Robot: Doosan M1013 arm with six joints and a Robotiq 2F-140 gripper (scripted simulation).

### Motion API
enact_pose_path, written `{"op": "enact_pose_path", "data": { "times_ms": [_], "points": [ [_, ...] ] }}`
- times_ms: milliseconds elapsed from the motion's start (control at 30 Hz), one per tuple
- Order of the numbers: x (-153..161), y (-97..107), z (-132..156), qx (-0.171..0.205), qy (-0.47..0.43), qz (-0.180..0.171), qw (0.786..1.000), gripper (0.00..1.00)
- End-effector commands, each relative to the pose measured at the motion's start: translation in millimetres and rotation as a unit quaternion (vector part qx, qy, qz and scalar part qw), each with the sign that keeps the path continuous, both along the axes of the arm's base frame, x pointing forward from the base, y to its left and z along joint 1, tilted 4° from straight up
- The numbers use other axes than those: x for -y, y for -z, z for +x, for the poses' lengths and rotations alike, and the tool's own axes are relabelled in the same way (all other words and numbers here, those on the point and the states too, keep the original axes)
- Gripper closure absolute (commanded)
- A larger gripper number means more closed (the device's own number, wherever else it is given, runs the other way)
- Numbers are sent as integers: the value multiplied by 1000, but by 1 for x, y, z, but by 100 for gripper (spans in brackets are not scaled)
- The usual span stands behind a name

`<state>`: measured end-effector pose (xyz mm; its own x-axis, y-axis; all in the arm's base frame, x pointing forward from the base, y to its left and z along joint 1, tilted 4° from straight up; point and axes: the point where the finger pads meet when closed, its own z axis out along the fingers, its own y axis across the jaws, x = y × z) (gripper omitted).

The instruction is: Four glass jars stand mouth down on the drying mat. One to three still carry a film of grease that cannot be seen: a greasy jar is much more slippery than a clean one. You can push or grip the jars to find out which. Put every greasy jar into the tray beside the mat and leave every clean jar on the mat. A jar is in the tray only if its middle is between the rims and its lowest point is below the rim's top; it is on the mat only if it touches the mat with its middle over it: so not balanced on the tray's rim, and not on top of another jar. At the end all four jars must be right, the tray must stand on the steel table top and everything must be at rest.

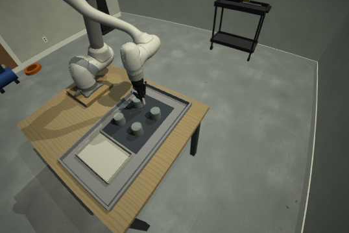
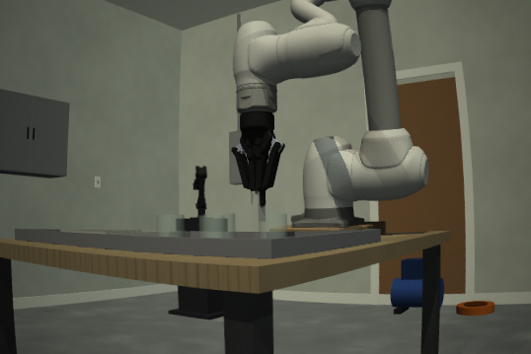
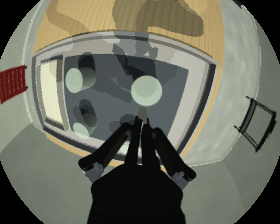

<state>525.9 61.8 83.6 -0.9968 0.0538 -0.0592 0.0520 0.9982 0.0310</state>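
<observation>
The fingers (image 1: 143,100) (image 2: 260,197) are shut together, with nothing between them, and point down beside the nearest jar (image 1: 137,103) (image 3: 146,91); whether they touch it I cannot tell. All four jars stand on the mat (image 1: 127,137) (image 3: 108,102). Three others, a jar (image 1: 155,113), a jar (image 1: 119,119) and a jar (image 1: 137,129), stand apart from it. The tray (image 1: 104,158) (image 3: 52,95) lies beside the mat on the tabletop (image 1: 69,163) and holds none of the jars.

Pale grey-green, plain: the jars (image 1: 137,128) (image 3: 146,91). Dark slate, plain: the mat (image 1: 146,136) (image 3: 166,112). Cream: the tray (image 1: 104,157) (image 3: 52,92), at the mat's seven o'clock in the top view. Light brown with darker stripes of grain: the bench (image 1: 162,178) (image 2: 197,263) (image 3: 86,20). Black: the end effector (image 1: 143,100) (image 2: 262,197) (image 3: 141,112). Off-white: the arm (image 1: 97,13) (image 2: 311,54). Orange: the ring (image 1: 26,71) (image 2: 475,312), at ten o'clock.
</observation>
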Motion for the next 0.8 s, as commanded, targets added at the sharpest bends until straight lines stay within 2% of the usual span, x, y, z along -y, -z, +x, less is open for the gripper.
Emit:
{"op": "enact_pose_path", "data": {
  "times_ms": [0, 767],
  "points": [
    [0, 0, 0, 0, 0, 0, 1000, 100],
    [0, 0, -3, 0, 0, 0, 1000, 100]
  ]
}}
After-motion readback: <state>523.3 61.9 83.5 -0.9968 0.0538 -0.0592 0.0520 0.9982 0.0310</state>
